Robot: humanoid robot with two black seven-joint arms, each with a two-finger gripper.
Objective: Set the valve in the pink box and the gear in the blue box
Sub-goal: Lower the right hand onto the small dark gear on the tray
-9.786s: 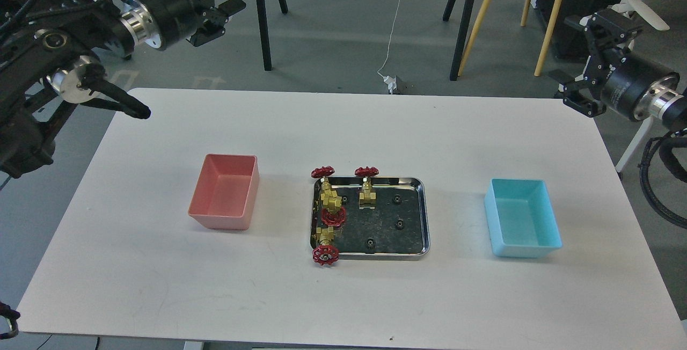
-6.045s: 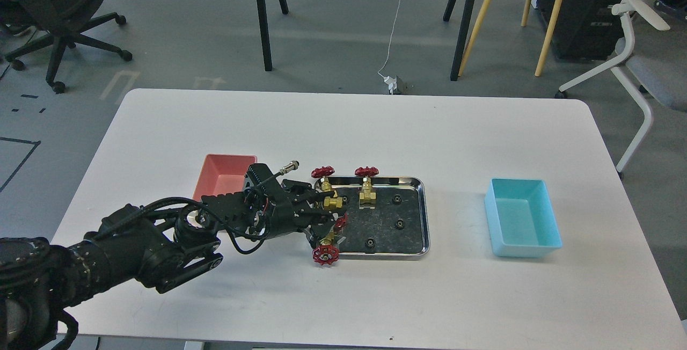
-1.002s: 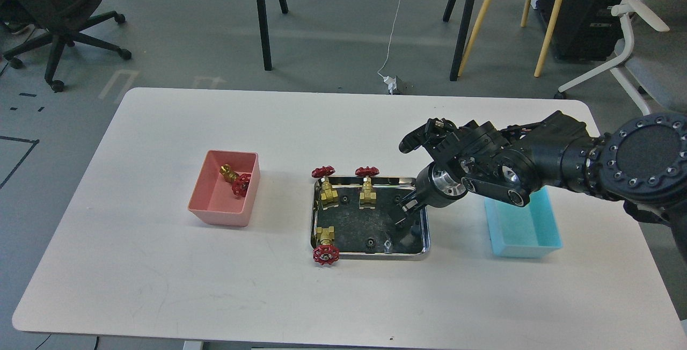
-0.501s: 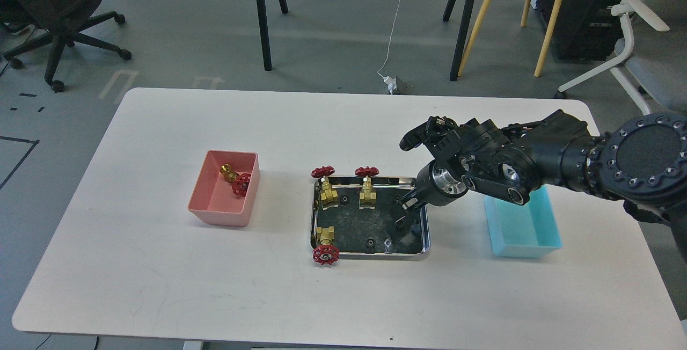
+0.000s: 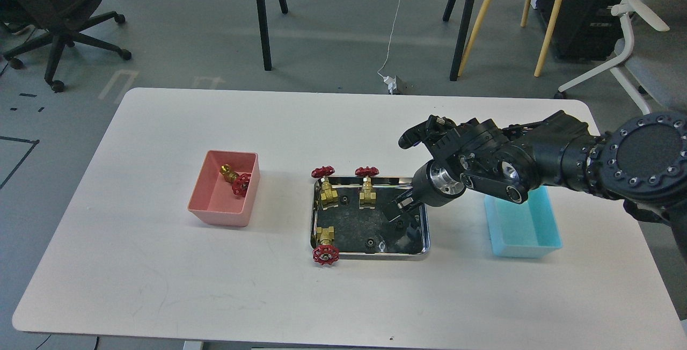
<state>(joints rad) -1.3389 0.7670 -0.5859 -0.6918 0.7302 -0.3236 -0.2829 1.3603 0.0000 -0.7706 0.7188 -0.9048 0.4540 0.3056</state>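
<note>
One valve (image 5: 236,179) lies in the pink box (image 5: 214,208) at the left. Three more valves stand in the steel tray (image 5: 424,234): two at the back (image 5: 326,190) (image 5: 367,188) and one at the front left corner (image 5: 325,246). Small black gears lie on the tray floor (image 5: 344,199) (image 5: 369,242) (image 5: 400,225). My right gripper (image 5: 398,209) reaches down into the tray's back right part, just above the floor; its fingers look dark and merged. It hides whatever lies under it. The blue box (image 5: 528,242) is partly behind my right arm. My left gripper is out of view.
My bulky right arm (image 5: 536,162) spans from the right edge over the blue box's back half. The boxes and the tray stand on a white table (image 5: 161,275). Chairs and stand legs are on the floor beyond its far edge.
</note>
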